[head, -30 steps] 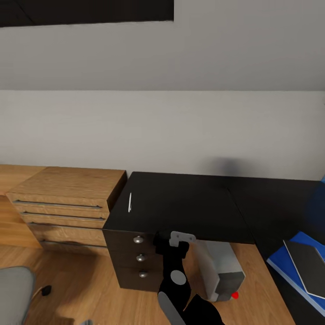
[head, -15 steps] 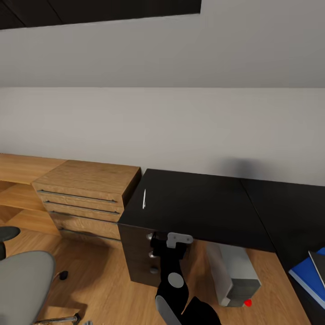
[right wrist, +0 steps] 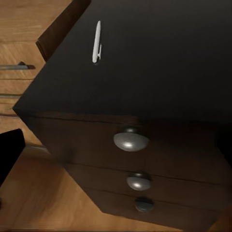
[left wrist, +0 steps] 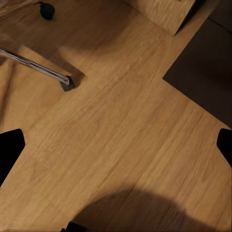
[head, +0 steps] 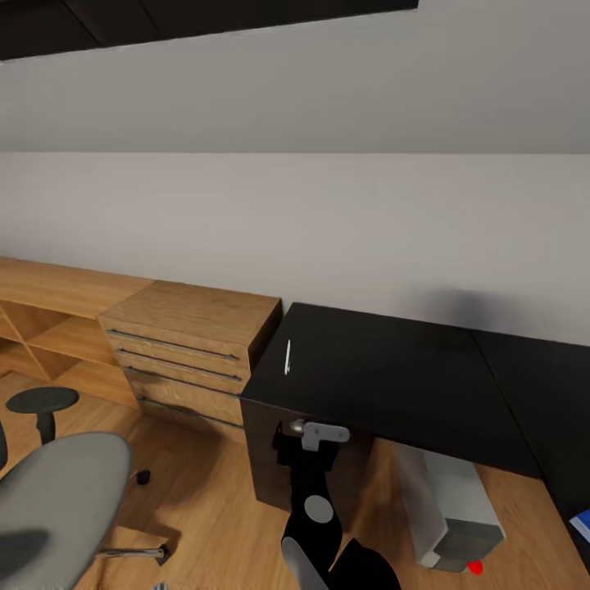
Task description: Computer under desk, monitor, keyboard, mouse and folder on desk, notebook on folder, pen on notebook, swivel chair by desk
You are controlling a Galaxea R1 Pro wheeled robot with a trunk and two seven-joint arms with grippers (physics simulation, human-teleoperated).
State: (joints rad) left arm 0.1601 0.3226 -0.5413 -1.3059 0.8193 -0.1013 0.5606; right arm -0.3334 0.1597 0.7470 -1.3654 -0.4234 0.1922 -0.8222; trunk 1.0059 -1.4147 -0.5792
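Here, at the desk's end:
Pen (head: 288,358): lies flat on the glossy black desk (head: 393,381), near its edge beside the light wood cabinet (head: 192,344).
My right gripper (head: 310,432): level with the three-drawer unit (right wrist: 133,166), below and in front of the pen, not touching it; fingers apart.
My left gripper (left wrist: 116,145): over bare plank floor (left wrist: 121,140), fingertips wide apart, a chrome chair leg (left wrist: 36,67) near.
Computer (head: 459,512): stands under the desk.
Swivel chair (head: 57,500): grey seat well apart from the desk.
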